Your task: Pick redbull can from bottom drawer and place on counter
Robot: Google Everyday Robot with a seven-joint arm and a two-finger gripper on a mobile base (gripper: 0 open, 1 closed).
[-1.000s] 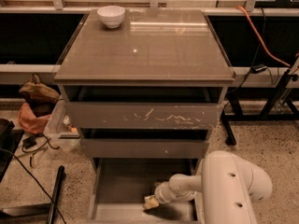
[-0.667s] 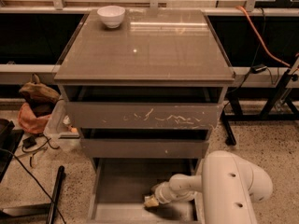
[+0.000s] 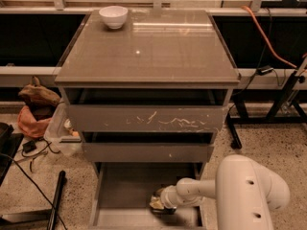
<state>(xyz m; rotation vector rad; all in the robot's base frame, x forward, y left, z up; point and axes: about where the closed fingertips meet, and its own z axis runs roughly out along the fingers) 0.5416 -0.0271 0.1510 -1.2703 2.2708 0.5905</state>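
Note:
The bottom drawer [image 3: 124,195] is pulled open at the foot of the cabinet, showing a flat grey-brown floor. My gripper [image 3: 157,204] reaches into it from the right on the white arm [image 3: 201,188] and sits low over the floor near the drawer's right front. The redbull can does not show as a separate thing; the gripper's tip covers that spot. The counter [image 3: 158,47] is the glossy grey-brown top of the cabinet, far above the gripper.
A white bowl [image 3: 113,16] stands at the counter's back left corner. The scratched top drawer [image 3: 148,120] and the middle drawer [image 3: 146,152] overhang the bottom drawer. A bag [image 3: 36,109], a plastic box and cables lie on the floor at the left. An orange cable [image 3: 268,40] runs at the right.

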